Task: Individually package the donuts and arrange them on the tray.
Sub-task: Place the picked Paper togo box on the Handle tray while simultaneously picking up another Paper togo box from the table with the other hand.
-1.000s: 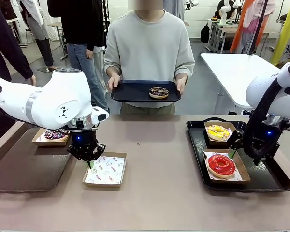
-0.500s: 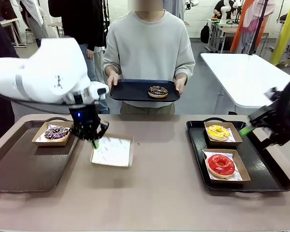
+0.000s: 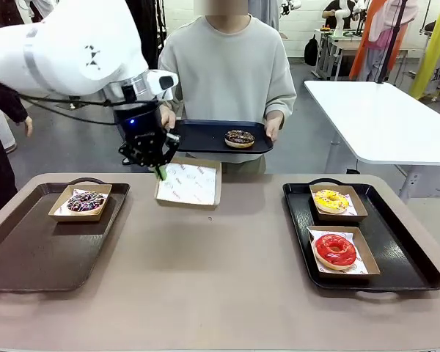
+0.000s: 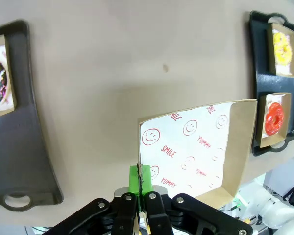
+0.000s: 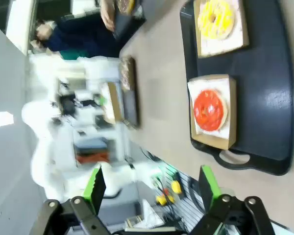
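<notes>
The left gripper [image 3: 161, 172] had its jaws pinched shut on one wall of an empty box [image 3: 189, 183], holding it up tilted above the far part of the tabletop [image 3: 220, 271], just below the black tray [image 3: 205, 137] that the person held out from the far side. On that tray lay a chocolate donut [image 3: 240, 138], still unboxed. In the left wrist view the gripper [image 4: 142, 182] clamped the thin card edge of the box [image 4: 196, 147], whose paper liner bore printed smileys. The right gripper [image 5: 149, 183] hung with its jaws wide apart and nothing between them, tilted out toward the room, with the right tray [image 5: 264, 98] at the side of its view. There the yellow donut [image 3: 331, 199] sat boxed at the far end and the red donut [image 3: 335, 249] boxed nearer. On the left tray [image 3: 29, 257] the sprinkled donut [image 3: 86, 202] sat in its own box at the far end. The box looked light and fairly stiff, but a single-wall pinch would let it swing and flex, so I judged it best kept low and level when loaded. The donut looked soft, with icing that would smear or dent; a gentle hold across the sides of the ring, off the top, seemed the safest place to take it.
</notes>
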`<state>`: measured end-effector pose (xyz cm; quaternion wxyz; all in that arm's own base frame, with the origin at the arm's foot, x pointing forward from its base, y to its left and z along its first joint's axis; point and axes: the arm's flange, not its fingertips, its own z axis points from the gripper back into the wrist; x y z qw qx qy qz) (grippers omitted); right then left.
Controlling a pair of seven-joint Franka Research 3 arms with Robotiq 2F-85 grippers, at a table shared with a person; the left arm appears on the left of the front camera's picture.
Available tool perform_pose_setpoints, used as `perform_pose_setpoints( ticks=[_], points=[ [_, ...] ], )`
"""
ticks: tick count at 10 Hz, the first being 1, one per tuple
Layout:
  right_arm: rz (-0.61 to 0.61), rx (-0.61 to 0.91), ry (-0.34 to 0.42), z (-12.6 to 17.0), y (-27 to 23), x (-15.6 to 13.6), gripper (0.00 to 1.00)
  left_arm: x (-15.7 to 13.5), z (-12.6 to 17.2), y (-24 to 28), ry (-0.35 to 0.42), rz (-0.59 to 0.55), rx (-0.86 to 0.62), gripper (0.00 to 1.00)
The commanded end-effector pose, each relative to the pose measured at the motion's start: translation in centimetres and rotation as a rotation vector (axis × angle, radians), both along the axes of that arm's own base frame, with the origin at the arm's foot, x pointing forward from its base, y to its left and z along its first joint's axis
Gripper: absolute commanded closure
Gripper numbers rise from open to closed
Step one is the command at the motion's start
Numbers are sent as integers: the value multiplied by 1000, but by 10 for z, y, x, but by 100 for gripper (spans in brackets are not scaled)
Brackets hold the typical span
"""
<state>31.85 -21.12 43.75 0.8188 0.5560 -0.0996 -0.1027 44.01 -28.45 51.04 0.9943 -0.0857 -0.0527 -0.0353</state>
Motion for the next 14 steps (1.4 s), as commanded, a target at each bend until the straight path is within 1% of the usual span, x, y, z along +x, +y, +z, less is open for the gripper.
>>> perform_pose_setpoints(
  ticks=[1, 2, 4, 5, 7, 10, 11, 12, 13, 14],
  points=[
    [-33, 104, -104, -19, -32, -10, 0, 31, 4, -24, 22, 29, 37, 100],
    [-57, 116, -132, -28, -46, -24, 0, 43, 4, -32, 34, 46, 52, 100],
    [-97, 130, -150, -51, -66, -40, 0, 67, -4, -47, 53, 62, 76, 100],
    [-98, 132, -154, -61, -71, -42, 0, 77, -11, -52, 67, 68, 86, 100],
    [-95, 146, -130, -78, -79, -43, 0, 93, -26, -59, 84, 77, 95, 100],
    [-98, 154, -118, -90, -82, -41, 0, 104, -35, -63, 88, 94, 120, 100],
    [-103, 138, -94, -89, -74, -46, 0, 104, -36, -64, 86, 90, 131, 100],
    [-103, 138, -94, -89, -74, -46, 0, 104, -40, -63, 79, 76, 153, 100],
    [-103, 138, -94, -89, -74, -46, 0, 101, -41, -58, 95, 62, 87, 100],
    [-103, 138, -94, -89, -74, -46, 0, 101, -41, -58, 95, 62, 87, 100]
  ],
)
